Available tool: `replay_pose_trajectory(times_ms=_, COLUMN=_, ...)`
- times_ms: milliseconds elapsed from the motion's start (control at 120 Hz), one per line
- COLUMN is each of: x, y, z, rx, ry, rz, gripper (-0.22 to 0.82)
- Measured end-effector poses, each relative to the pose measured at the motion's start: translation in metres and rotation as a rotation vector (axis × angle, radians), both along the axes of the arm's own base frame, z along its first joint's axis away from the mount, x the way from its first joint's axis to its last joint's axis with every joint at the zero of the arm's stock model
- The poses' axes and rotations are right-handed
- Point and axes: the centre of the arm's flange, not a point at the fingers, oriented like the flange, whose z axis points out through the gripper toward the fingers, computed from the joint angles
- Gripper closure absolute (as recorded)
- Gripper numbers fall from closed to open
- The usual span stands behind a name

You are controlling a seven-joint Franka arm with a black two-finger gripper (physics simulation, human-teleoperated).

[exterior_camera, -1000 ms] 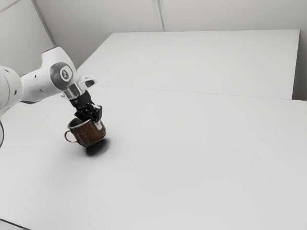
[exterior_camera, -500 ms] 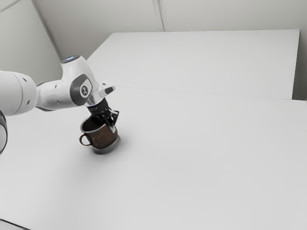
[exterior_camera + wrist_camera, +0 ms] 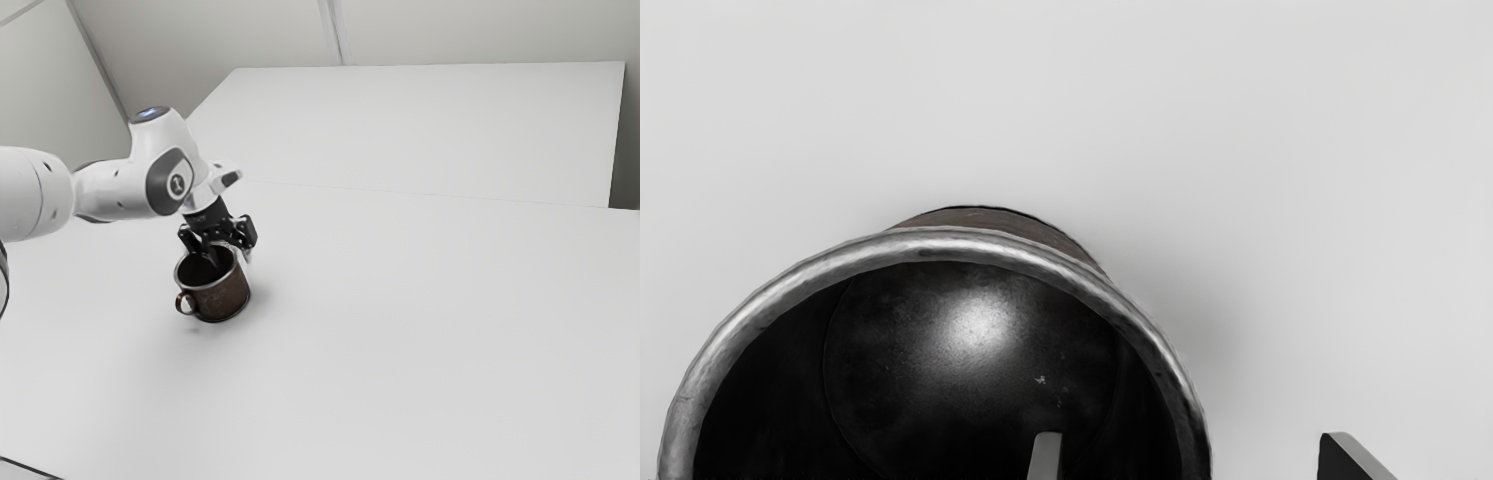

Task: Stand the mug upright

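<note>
Looks like you're at the letting-go end of this one. Your mug (image 3: 222, 298) is mouth up on the bench (image 3: 420, 340), toward the edge at the exterior view's left but well in from it. I'd call it upright or close; can't rule out a slight lean. Your tool (image 3: 1196, 457) is spread, pinching nothing, one finger (image 3: 1045, 459) inside the mug and the other outside, wall between. If it's sitting flat, I'd back straight out along the fingers so you don't snag the rim.

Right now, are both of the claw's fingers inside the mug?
No, one finger is within the mug's rim, the other finger outside it.
</note>
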Motion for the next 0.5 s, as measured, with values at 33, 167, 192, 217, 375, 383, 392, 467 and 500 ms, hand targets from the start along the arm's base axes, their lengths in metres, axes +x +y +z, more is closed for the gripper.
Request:
replay_pose_trajectory(times_ms=33, x=0.0, y=-0.005, z=0.009, rx=0.006, ry=-0.012, rz=-0.011, gripper=0.19)
replay_pose_trajectory(times_ms=167, x=0.0, y=-0.007, z=0.042, rx=0.03, ry=-0.046, rz=-0.038, gripper=0.1)
replay_pose_trajectory(times_ms=192, x=0.001, y=-0.006, z=0.047, rx=0.039, ry=-0.05, rz=-0.049, gripper=0.09)
replay_pose_trajectory(times_ms=217, x=0.002, y=-0.005, z=0.053, rx=0.048, ry=-0.055, rz=-0.058, gripper=0.08)
replay_pose_trajectory(times_ms=375, x=0.016, y=0.0, z=0.111, rx=0.113, ry=-0.096, rz=-0.119, gripper=0.04)
replay_pose_trajectory(times_ms=383, x=0.016, y=0.0, z=0.115, rx=0.117, ry=-0.097, rz=-0.122, gripper=0.04)
replay_pose_trajectory(times_ms=392, x=0.017, y=0.0, z=0.118, rx=0.121, ry=-0.099, rz=-0.125, gripper=0.03)
replay_pose_trajectory(times_ms=467, x=0.016, y=-0.002, z=0.146, rx=0.144, ry=-0.105, rz=-0.149, gripper=0.02)
replay_pose_trajectory(times_ms=500, x=0.015, y=-0.003, z=0.159, rx=0.151, ry=-0.11, rz=-0.157, gripper=0.02)
